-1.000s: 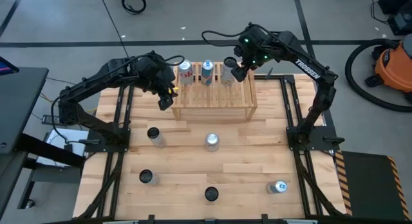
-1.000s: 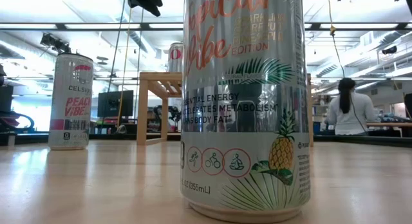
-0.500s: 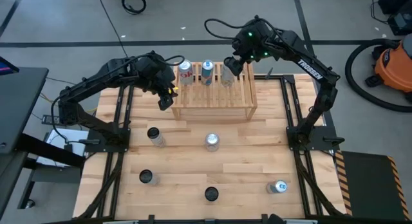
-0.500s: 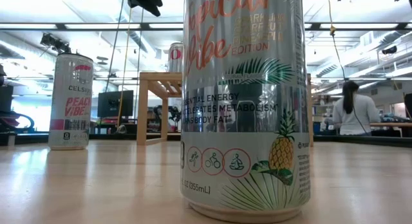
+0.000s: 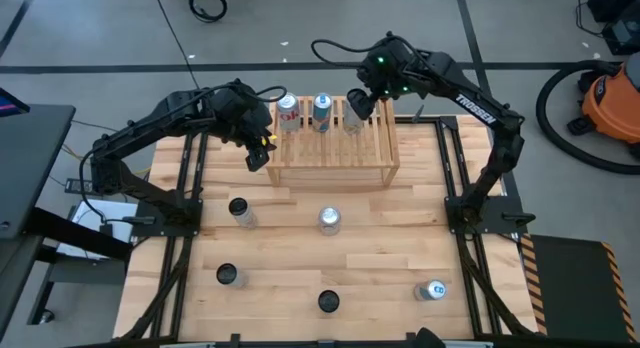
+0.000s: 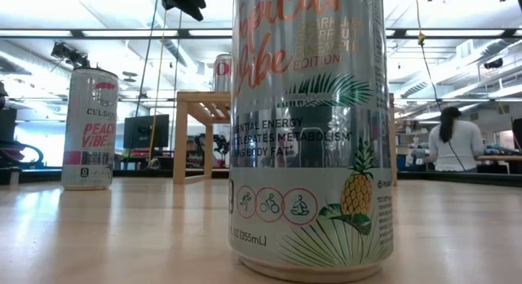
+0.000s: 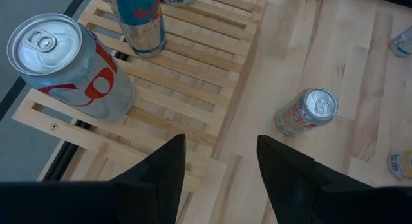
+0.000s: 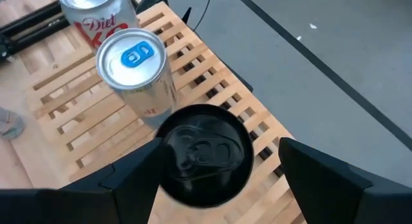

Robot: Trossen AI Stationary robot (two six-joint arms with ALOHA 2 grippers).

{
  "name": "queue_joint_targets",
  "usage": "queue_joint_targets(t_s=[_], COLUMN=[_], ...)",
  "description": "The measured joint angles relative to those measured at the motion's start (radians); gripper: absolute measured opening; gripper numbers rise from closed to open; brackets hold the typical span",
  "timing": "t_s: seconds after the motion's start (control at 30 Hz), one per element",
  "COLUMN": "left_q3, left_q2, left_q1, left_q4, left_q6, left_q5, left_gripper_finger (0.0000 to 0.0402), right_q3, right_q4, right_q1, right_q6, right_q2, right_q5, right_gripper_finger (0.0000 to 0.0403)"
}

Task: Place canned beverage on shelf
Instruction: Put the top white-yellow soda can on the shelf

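a: right fingers [image 8: 212,179]?
b: spread wide, one on each side of the black-topped can [image 8: 205,154], standing on the shelf [image 5: 335,148]; no clear contact with its sides.
a: beyond those fingers?
b: blue-tabbed can [image 8: 136,69], then diet coke can [image 8: 96,11], same slatted top.
a: left fingers [image 7: 215,179]?
b: drawn in, holding nothing, over the shelf's edge; red-and-silver can [image 7: 67,66] just ahead.

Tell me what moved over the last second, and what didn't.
The right gripper shifted slightly back over the shelf, its fingers open either side of the black-topped can. The left gripper, half open and empty beside the shelf, and all other cans stayed put.
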Motion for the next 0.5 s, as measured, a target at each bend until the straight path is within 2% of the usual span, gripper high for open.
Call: queue_joint_targets(t_s=[0.4, 0.5], left_q3=[0.0, 0.0], left_q2=[0.0, 0.0], left_q1=[0.0, 0.0], left_q4=[0.0, 0.0], left_q6=[0.0, 0.0], left_q5=[0.0, 0.0], left_gripper_finger=[0.0192, 0.0192], right_q3=[-0.01, -0.01], right_q4=[0.051, 0.053], right_q1=[-0.004, -0.005], right_q6=[0.023, 0.035], right_q2=[0.0, 0.0], right_q5=[-0.001, -0.028], right_gripper_finger=[0.0316, 0.0316])
